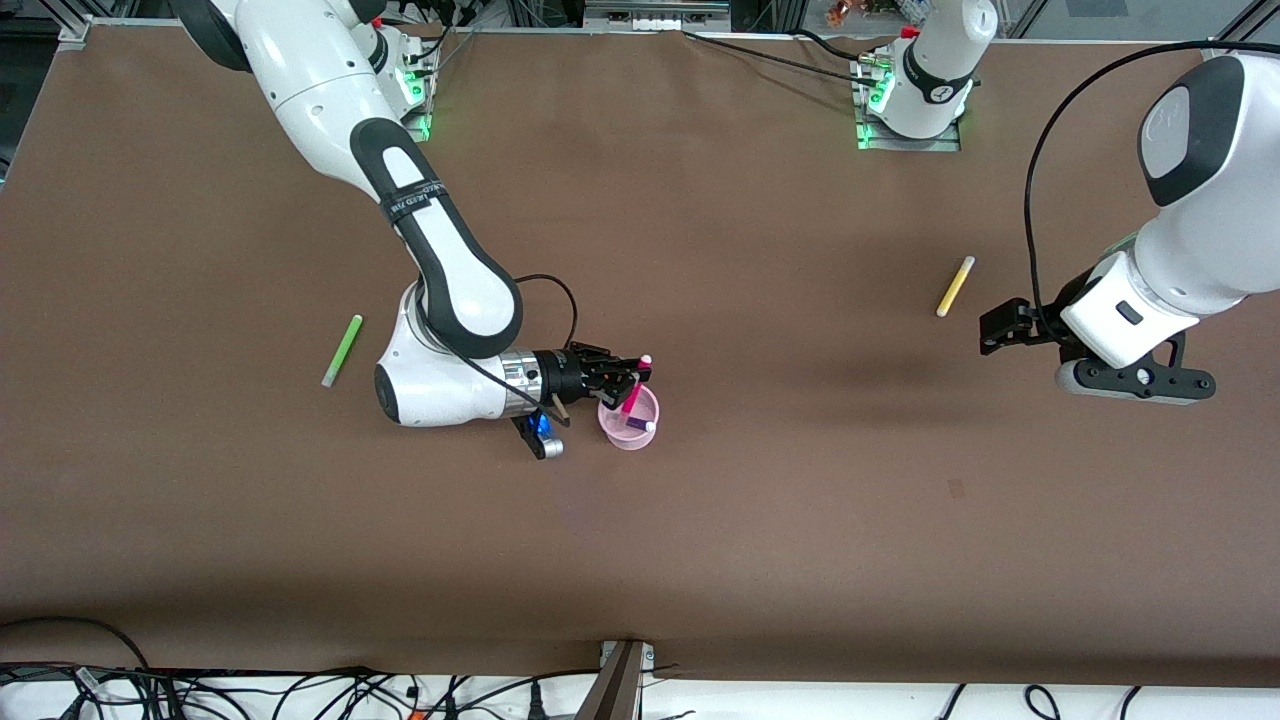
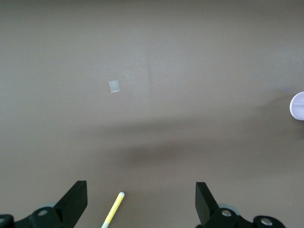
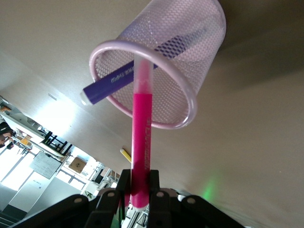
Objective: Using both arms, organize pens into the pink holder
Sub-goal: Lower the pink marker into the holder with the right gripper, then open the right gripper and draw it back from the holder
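Observation:
My right gripper (image 1: pixel 628 373) is shut on the magenta-pink pen (image 1: pixel 634 392) and holds it slanted, lower end inside the pink holder (image 1: pixel 612 425). The dark purple pen (image 1: pixel 638 425) lies in the holder. In the right wrist view the gripper (image 3: pixel 141 190) grips the magenta pen (image 3: pixel 141 133), which passes over the mesh holder's rim (image 3: pixel 187 111) beside the purple pen (image 3: pixel 107 86). The yellow pen (image 1: pixel 955 286) lies toward the left arm's end. My left gripper (image 1: pixel 1000 325) is open and empty over the table beside it; its wrist view shows the pen (image 2: pixel 113 210) between the fingers (image 2: pixel 73 202). The green pen (image 1: pixel 342 350) lies toward the right arm's end.
The brown table (image 1: pixel 760 520) has a small pale mark (image 2: pixel 114 86) on it. A pale round thing (image 2: pixel 298 105) shows at the edge of the left wrist view. Cables lie along the table edge nearest the front camera.

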Controlling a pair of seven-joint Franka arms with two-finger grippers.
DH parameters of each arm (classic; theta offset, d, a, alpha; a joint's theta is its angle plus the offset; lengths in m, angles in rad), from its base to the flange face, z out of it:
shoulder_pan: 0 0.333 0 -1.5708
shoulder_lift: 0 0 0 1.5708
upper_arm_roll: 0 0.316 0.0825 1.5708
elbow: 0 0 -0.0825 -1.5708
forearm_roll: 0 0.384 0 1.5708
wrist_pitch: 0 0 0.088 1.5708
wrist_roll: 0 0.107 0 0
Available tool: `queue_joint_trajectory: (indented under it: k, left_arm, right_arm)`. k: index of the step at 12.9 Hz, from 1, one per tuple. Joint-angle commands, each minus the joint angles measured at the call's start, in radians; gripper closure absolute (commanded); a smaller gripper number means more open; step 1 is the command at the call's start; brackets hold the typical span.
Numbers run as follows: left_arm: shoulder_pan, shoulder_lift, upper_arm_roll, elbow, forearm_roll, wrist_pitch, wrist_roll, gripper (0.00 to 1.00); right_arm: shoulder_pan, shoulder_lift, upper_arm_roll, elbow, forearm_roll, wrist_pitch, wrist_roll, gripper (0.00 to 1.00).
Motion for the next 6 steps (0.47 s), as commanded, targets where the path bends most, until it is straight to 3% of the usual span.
queue_joint_trajectory:
  k: [1, 5, 6]
  left_arm:
    - [0.012, -0.001, -0.007, 0.015, 0.023, -0.020, -0.006, 0.00]
    - [0.010, -0.004, -0.009, 0.015, 0.052, -0.021, -0.003, 0.00]
    - [0.010, -0.006, -0.012, 0.023, 0.067, -0.021, -0.003, 0.00]
  right_arm:
    - [0.003, 0.019, -0.002, 0.034, -0.007, -0.001, -0.012, 0.29]
    - [-0.006, -0.010, -0.009, 0.044, -0.065, -0.013, -0.011, 0.10]
    - [-0.011, -0.028, -0.009, 0.042, -0.105, -0.015, -0.012, 0.01]
